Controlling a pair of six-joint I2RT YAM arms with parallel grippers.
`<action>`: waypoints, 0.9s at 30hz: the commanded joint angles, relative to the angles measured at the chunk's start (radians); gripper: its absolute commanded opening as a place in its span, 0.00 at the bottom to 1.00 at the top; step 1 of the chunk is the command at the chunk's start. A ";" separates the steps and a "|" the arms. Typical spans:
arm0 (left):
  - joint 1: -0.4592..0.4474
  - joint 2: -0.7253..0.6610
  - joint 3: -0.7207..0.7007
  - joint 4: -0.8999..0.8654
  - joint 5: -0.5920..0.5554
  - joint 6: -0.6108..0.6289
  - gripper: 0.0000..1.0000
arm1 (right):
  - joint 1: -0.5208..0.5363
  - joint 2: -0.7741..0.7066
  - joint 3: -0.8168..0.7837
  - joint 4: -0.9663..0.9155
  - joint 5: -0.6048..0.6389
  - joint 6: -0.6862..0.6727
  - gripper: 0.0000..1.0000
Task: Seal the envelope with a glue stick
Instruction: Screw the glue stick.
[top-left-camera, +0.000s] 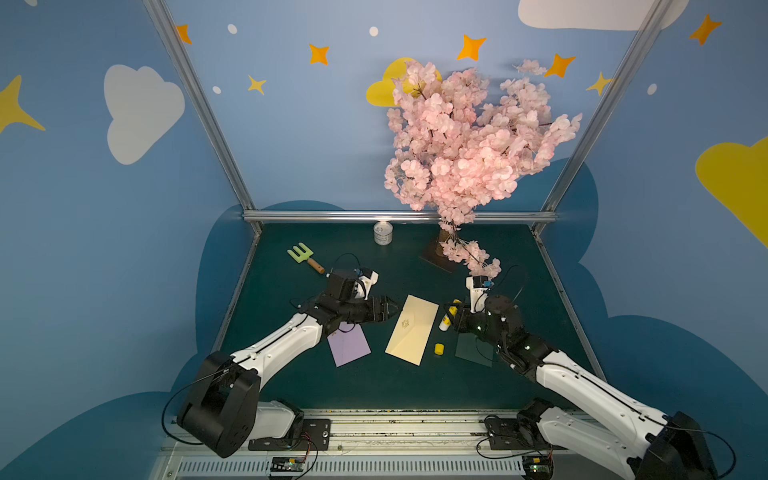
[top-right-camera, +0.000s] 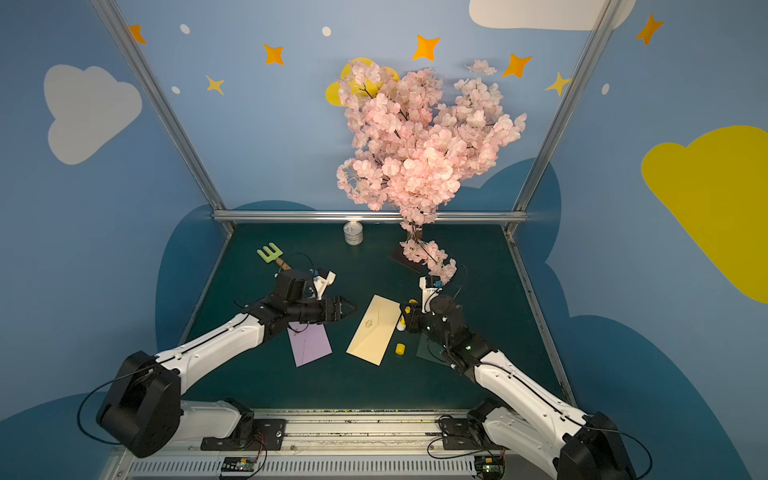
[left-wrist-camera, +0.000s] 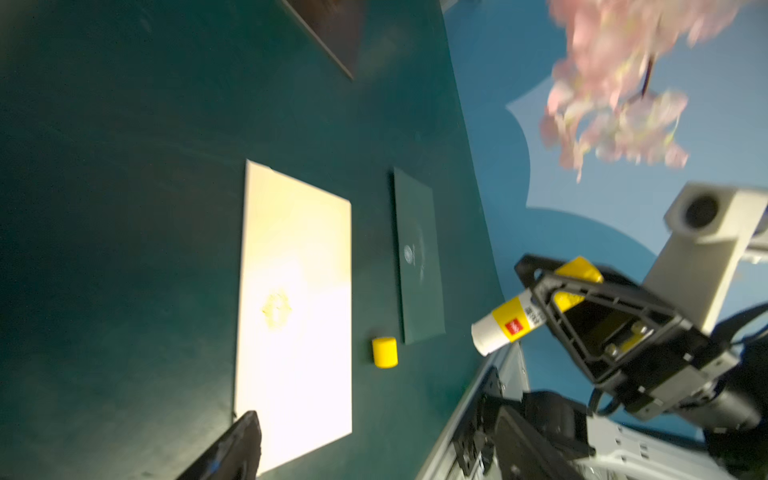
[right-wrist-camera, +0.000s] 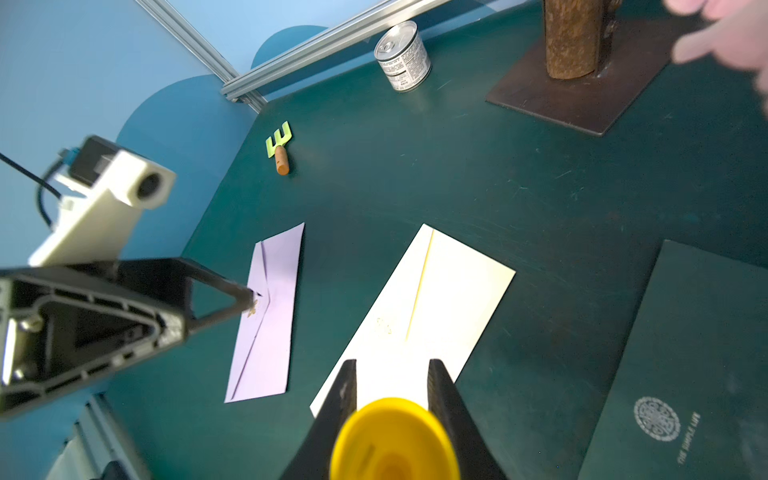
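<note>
The right hand (top-left-camera: 454, 315) grips the small yellow plastic glue stick (left-wrist-camera: 505, 326), its short yellow cap (top-left-camera: 439, 348) off. The left hand (top-left-camera: 388, 309) is wide and empty. Next, probably: lift the flap of the flat cream paper envelope (top-left-camera: 411, 330).

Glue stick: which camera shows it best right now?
Left wrist view: the glue stick shows label and whitish end, held in the right tool. Both top views show it small, partly behind that tool. Right wrist view shows only its yellow end.

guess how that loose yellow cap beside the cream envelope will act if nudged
The cap is a small, short cylinder, so it probably weighs little and skids easily. Its round wall suggests it may roll away.
</note>
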 joint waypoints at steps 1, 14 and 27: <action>-0.055 0.027 0.014 0.166 0.092 0.064 0.91 | -0.025 -0.018 0.060 -0.156 -0.198 0.042 0.00; -0.217 0.206 0.143 0.332 0.295 0.136 0.93 | -0.053 -0.001 0.110 -0.108 -0.497 0.216 0.00; -0.246 0.225 0.145 0.356 0.295 0.086 0.53 | -0.073 0.023 0.104 -0.064 -0.515 0.243 0.00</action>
